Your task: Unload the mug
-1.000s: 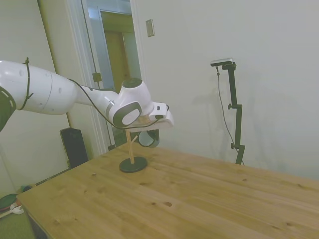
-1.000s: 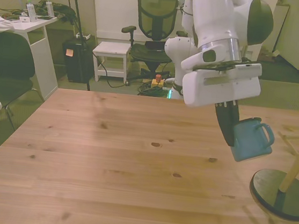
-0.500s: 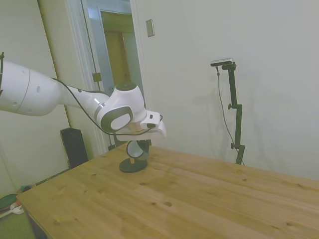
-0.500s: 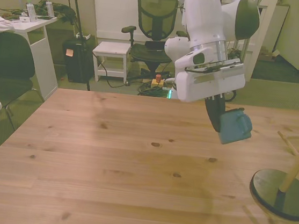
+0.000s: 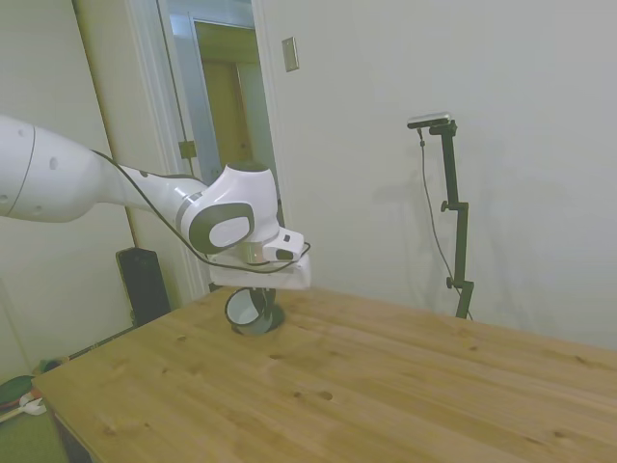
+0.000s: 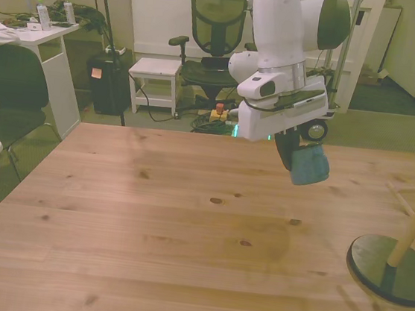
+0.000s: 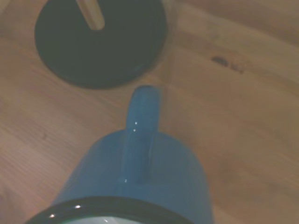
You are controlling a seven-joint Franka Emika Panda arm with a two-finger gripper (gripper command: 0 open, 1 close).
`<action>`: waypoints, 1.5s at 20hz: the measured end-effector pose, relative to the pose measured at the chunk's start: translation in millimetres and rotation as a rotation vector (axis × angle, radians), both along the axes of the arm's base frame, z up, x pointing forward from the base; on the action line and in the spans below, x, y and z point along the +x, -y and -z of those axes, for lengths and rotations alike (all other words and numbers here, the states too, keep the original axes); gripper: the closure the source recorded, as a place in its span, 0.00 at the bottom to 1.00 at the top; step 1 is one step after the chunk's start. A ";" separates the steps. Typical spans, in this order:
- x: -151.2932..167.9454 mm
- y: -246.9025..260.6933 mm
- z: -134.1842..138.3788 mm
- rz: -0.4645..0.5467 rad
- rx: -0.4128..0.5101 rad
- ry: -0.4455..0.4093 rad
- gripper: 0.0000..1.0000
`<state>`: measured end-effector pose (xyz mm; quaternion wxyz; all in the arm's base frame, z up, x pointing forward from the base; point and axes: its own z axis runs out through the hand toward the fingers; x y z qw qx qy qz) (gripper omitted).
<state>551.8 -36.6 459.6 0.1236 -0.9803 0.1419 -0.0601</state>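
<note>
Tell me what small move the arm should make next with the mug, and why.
Probably lower the mug toward the bare table. The gripper holds it in the air, tilted, already clear of the peg stand, so nothing seems to remain but to set it down and let go.

No text, label, brand or number could be read on anything in these views. The small orange tag on the dark bin (image 6: 106,75) in the front view was too small to decipher.

Dim, greenish-yellow indoor light throughout; the wrist view looks slightly soft, perhaps out of focus.
</note>
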 end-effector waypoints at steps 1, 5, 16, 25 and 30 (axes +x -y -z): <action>-0.8 0.7 1.6 0.008 -0.005 -0.016 1.00; -2.8 1.0 9.7 0.020 -0.031 -0.116 1.00; 25.5 -0.7 34.7 0.110 -0.063 -0.277 1.00; 48.6 -6.0 50.2 0.158 -0.099 -0.298 1.00; 62.4 -15.5 55.7 0.205 -0.144 -0.286 1.00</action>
